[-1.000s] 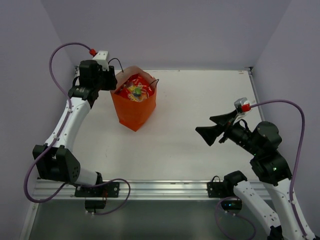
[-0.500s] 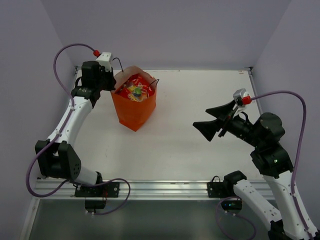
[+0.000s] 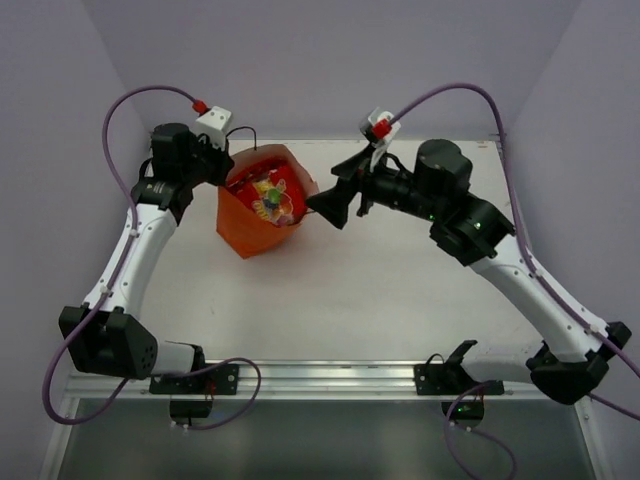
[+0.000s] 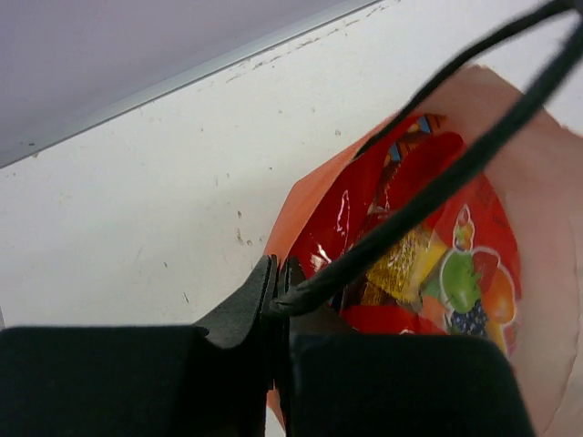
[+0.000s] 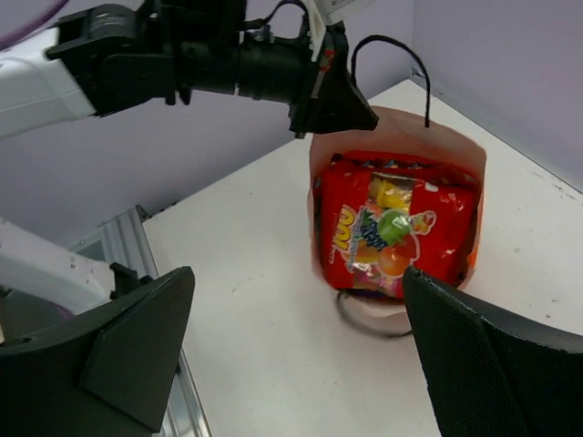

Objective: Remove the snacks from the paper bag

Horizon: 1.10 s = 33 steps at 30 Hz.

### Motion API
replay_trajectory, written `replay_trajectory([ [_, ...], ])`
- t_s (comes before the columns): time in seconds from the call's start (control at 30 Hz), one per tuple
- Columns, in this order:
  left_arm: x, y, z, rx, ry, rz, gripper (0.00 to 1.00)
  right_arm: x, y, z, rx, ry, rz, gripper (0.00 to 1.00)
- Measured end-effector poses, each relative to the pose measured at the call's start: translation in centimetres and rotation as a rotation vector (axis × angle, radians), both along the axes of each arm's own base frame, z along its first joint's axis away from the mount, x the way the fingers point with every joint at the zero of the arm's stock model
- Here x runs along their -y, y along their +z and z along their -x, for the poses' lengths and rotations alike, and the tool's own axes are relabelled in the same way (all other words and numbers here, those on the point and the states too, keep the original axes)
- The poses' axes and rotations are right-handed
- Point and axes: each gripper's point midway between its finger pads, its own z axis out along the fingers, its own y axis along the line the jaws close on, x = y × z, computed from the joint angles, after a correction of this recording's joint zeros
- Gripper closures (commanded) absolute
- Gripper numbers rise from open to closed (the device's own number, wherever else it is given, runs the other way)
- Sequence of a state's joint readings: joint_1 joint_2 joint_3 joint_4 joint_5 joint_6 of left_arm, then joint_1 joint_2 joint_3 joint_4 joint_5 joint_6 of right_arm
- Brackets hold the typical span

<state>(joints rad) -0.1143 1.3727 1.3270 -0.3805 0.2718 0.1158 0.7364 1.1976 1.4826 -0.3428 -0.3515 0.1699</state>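
Left gripper (image 3: 222, 166): clenched on one thin dark handle loop (image 4: 437, 182) of the paper bag (image 3: 250, 232). In the left wrist view the wire sits pinched between both fingers (image 4: 246, 305), with no gap showing. I'm at the bag's back-left rim.

Paper bag: orange, on the back-left part of the table (image 3: 400, 280), mouth wide open. It looks tipped toward my right side; the right wrist camera sees straight into the opening. The second handle loop (image 5: 393, 41) stands free above the far rim, with nothing on it.

Snacks: all still inside the bag. The red packet (image 3: 268, 195) with fruit/candy print lies on top and fills most of the mouth, print side up. There's some gold foil (image 4: 401, 269) tucked beside it, plus a bit of darker wrapper at the far edge; I can't tell which packets those are.

Right gripper (image 3: 336, 190): released, fingers spread wide, holding nothing. It's pointed at the bag mouth from the right. In the top view the lower fingertip (image 3: 318, 205) is just beside the bag's right rim; I can't tell if it's touching. In the right wrist view the bag sits between my two fingers, beyond their tips.
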Motion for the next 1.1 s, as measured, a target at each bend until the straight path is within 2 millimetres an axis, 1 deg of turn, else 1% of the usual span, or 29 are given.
replay_trajectory([
  [0.13,0.6,0.9,1.2,0.036,-0.035,-0.016,1.00,-3.2,-0.6,-2.8,-0.028,-0.045,0.018,0.04],
  [0.23,1.6,1.0,2.6,0.057,-0.058,-0.028,1.00,-5.3,-2.0,-4.4,-0.084,-0.090,0.027,0.05],
  [0.3,2.3,0.9,3.7,0.067,-0.068,-0.033,1.00,-6.9,-3.6,-5.1,-0.139,-0.112,0.035,0.06],
  [0.43,3.2,0.7,5.5,0.074,-0.068,-0.033,1.00,-10.0,-7.9,-5.3,-0.250,-0.135,0.076,0.07],
  [0.5,3.5,0.6,6.0,0.069,-0.059,-0.027,1.00,-11.3,-9.8,-4.9,-0.293,-0.143,0.099,0.07],
  [0.57,3.6,0.6,6.1,0.063,-0.048,-0.017,1.00,-12.3,-11.3,-4.6,-0.329,-0.168,0.109,0.07],
  [0.67,3.6,0.6,6.1,0.053,-0.029,0.002,1.00,-13.1,-13.1,-4.4,-0.391,-0.220,0.113,0.08],
  [0.83,3.9,0.5,6.4,0.024,-0.003,0.053,1.00,-13.2,-15.8,-6.2,-0.477,-0.355,0.102,0.09],
  [0.97,4.0,0.4,6.6,0.007,0.007,0.078,1.00,-12.9,-17.1,-7.0,-0.524,-0.422,0.090,0.12],
  [1.1,4.0,0.4,6.6,0.000,0.019,0.091,1.00,-12.7,-17.9,-6.9,-0.567,-0.454,0.078,0.14],
])
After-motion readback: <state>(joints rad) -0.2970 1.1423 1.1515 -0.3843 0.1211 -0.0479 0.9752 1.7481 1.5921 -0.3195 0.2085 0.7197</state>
